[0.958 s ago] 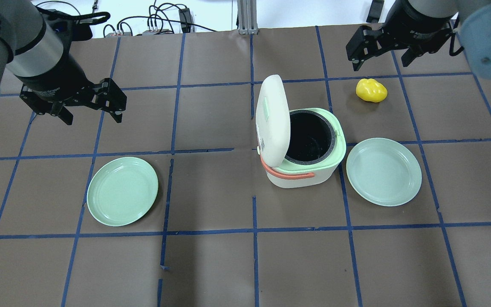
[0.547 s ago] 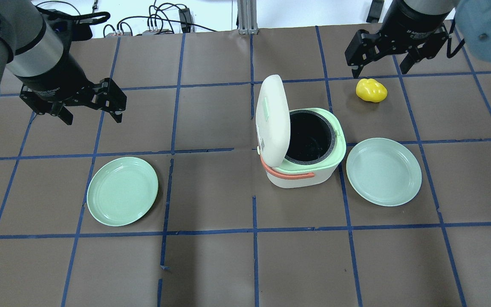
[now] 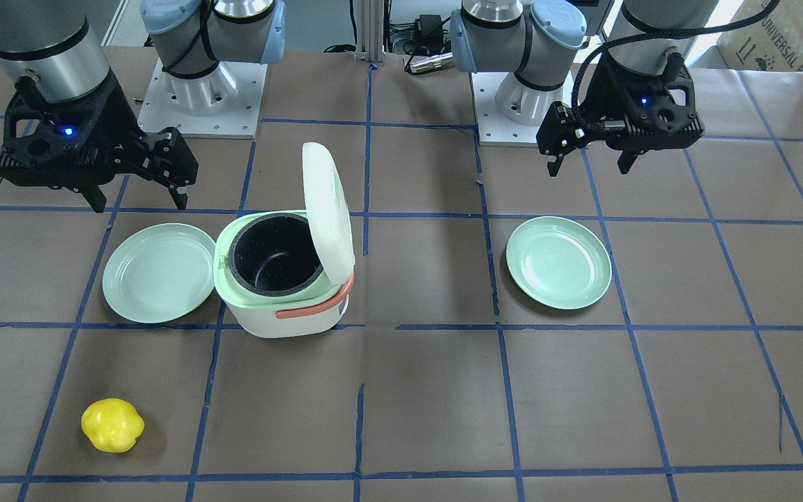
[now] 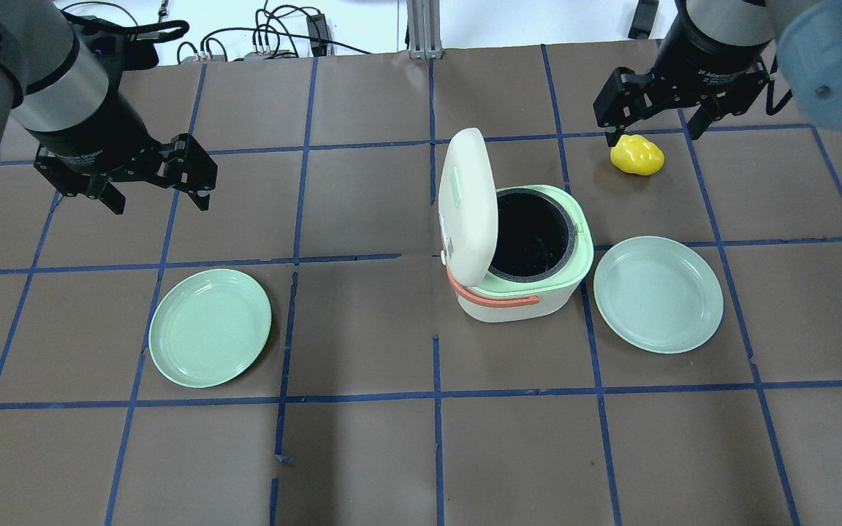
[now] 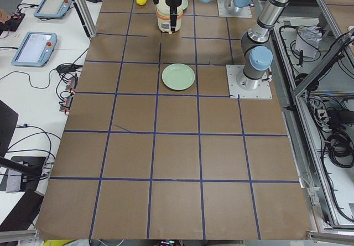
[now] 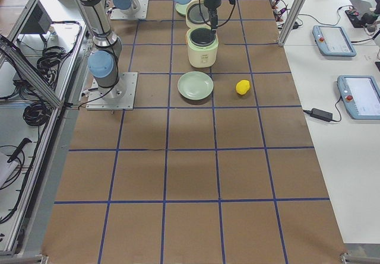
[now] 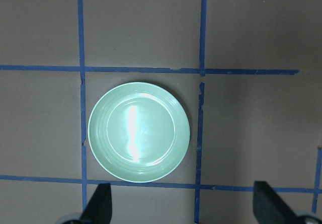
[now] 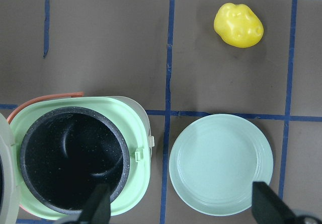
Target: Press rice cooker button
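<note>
Plates are met first, nearest the robot's edge of the bench; the left plate [image 4: 209,327] lies toward the left edge and the right plate [image 4: 658,294] toward the right edge; the rice cooker [image 4: 509,310] is set between them, near the middle of the bench, just beside the right plate; its lid [image 4: 468,219] is stood up and the black pot [image 4: 531,234] is shown; the button [image 4: 455,188] is seen on the raised lid, touched by nothing; further out, the left gripper [image 4: 160,197] and the right gripper [image 4: 651,130] are held up in the air, each with fingers spread wide and nothing held; a yellow toy [image 4: 636,155] lies nearest the far edge; the pressing step is judged done, since the lid is open; if another press is wanted, one gripper must be brought down to the button and pushed gently.
</note>
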`<state>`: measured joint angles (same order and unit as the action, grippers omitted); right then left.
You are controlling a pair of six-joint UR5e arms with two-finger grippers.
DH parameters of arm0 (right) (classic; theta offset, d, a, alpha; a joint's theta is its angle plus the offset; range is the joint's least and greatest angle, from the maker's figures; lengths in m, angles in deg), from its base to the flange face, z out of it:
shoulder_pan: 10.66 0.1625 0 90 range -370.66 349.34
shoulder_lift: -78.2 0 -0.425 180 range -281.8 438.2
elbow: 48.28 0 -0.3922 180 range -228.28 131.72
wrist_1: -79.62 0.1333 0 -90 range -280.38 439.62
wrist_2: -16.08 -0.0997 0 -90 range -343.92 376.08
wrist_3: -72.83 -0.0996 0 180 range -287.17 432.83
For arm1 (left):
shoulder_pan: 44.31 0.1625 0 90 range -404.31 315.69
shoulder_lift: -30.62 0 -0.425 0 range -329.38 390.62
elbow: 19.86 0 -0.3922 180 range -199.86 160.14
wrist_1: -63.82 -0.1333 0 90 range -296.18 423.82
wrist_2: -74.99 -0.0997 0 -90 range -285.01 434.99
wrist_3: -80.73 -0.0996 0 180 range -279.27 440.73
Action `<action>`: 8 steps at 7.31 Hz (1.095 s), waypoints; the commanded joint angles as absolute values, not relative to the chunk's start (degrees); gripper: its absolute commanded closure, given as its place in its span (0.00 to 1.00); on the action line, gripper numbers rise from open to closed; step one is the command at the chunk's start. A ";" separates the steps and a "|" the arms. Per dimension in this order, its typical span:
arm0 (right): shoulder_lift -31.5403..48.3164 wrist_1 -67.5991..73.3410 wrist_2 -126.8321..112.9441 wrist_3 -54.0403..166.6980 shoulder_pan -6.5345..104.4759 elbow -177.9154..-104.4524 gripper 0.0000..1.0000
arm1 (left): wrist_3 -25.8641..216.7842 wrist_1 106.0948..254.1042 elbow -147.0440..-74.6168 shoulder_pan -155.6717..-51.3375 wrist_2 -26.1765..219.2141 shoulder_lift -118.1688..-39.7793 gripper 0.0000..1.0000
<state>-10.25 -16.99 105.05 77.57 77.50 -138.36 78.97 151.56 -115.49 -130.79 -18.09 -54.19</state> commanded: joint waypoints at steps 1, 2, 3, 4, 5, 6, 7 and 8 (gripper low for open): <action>-10.40 -14.97 104.68 77.49 77.58 -139.15 0.00 | 78.97 151.62 -115.49 -130.79 -18.09 -54.19 0.00; -10.31 -13.73 104.76 77.58 77.49 -139.07 0.00 | 78.97 151.62 -115.49 -130.79 -18.09 -54.19 0.00; -10.48 -13.55 104.67 77.58 77.49 -138.98 0.00 | 78.97 151.54 -115.49 -130.79 -18.09 -54.19 0.00; -10.75 -13.37 104.67 77.58 77.49 -138.98 0.00 | 78.97 151.53 -115.49 -130.79 -18.09 -54.19 0.00; -11.01 -10.33 104.67 77.58 77.49 -138.11 0.00 | 78.97 151.53 -115.49 -130.79 -18.09 -54.19 0.00; -11.10 -10.29 104.67 77.58 77.58 -138.10 0.00 | 78.97 151.53 -115.49 -130.79 -18.09 -54.19 0.00; -11.10 -10.29 104.67 77.58 77.58 -138.10 0.00 | 78.97 151.53 -115.49 -130.79 -18.09 -54.19 0.00; -11.10 -10.29 104.76 77.58 77.58 -138.10 0.00 | 78.97 151.53 -115.49 -130.79 -18.09 -54.19 0.00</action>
